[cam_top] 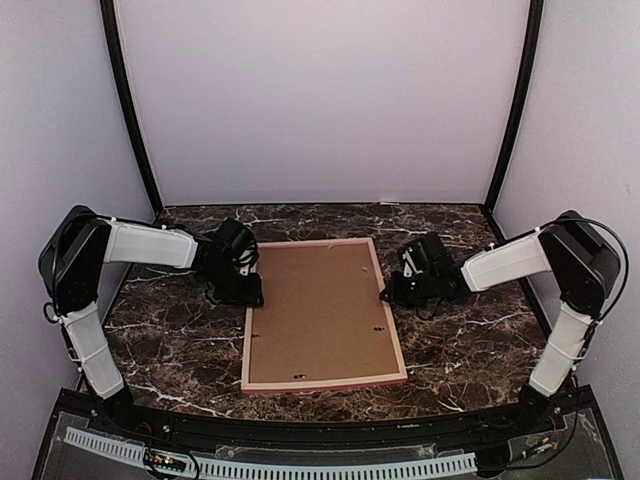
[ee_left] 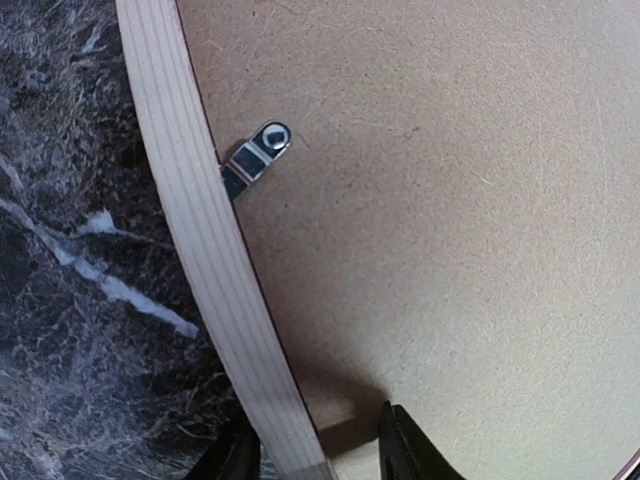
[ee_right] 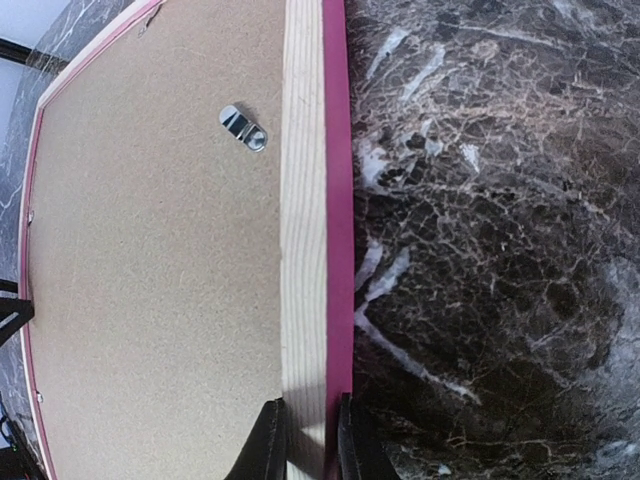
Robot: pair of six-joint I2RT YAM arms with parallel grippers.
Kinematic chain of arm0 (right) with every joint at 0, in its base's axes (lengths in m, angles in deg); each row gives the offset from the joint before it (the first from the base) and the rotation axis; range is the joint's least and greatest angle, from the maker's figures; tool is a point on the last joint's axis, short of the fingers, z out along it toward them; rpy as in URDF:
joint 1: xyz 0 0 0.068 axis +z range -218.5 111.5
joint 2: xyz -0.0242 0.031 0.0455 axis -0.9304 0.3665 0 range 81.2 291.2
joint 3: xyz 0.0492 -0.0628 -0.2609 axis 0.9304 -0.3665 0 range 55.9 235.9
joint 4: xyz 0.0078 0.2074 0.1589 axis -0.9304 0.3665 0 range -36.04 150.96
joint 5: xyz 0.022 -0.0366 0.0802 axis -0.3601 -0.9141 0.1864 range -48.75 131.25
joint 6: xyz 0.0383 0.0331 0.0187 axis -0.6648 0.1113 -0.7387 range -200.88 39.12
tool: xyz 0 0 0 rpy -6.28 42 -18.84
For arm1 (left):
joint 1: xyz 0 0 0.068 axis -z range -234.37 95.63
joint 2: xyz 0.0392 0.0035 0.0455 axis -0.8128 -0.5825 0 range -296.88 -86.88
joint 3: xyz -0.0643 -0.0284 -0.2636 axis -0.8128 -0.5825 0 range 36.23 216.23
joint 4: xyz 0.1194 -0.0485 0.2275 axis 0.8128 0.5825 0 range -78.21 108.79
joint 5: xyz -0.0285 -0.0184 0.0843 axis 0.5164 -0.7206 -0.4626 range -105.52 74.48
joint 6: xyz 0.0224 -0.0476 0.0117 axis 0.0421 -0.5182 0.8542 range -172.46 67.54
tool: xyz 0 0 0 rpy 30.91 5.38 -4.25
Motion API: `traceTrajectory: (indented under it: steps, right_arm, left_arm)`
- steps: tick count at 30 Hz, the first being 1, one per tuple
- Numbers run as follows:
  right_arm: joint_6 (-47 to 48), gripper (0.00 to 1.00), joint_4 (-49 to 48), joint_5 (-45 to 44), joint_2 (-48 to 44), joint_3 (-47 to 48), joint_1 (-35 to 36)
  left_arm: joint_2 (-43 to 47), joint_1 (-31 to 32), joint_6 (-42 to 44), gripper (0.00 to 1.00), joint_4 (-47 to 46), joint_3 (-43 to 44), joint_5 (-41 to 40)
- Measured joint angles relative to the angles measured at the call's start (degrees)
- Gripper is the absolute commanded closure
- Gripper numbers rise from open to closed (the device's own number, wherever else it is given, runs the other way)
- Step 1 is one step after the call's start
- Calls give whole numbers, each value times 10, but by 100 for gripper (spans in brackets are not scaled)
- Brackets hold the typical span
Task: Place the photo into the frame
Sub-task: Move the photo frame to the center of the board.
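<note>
The frame lies face down on the counter, backing board seated; I judge the unseen photo is underneath. My right tool pinches one rail, while my left tool loosely straddles the other.

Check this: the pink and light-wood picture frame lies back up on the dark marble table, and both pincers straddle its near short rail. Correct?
Not quite. The left pincer and right pincer straddle the long side rails, not the near short rail; the top external view shows it. The pink and light-wood picture frame does lie back up on the dark marble table.
</note>
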Motion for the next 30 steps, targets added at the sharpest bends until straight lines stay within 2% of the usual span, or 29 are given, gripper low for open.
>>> traceTrajectory:
  steps: [6,8,11,14,17,23,30]
  right_arm:
    - [-18,78,-9,-12,-16,-21,9]
    - [-22,69,-7,-13,-22,-27,10]
    - [-23,61,7,-6,-24,-28,15]
    - [-16,46,14,-3,-28,-26,19]
    - [-4,37,31,-7,-32,-18,19]
    - [24,31,75,-22,-32,16,15]
    - [57,30,94,-22,3,80,3]
  left_arm:
    - [-1,0,1,75,5,4,-12]
    - [-1,0,1,78,5,5,-14]
    - [-1,-1,0,81,5,5,-18]
    - [1,-1,-5,85,4,4,-20]
    - [5,-1,-14,89,-4,-5,-27]
    - [25,-2,-15,92,-15,-30,-29]
    - [59,-2,-20,93,-15,-69,-29]
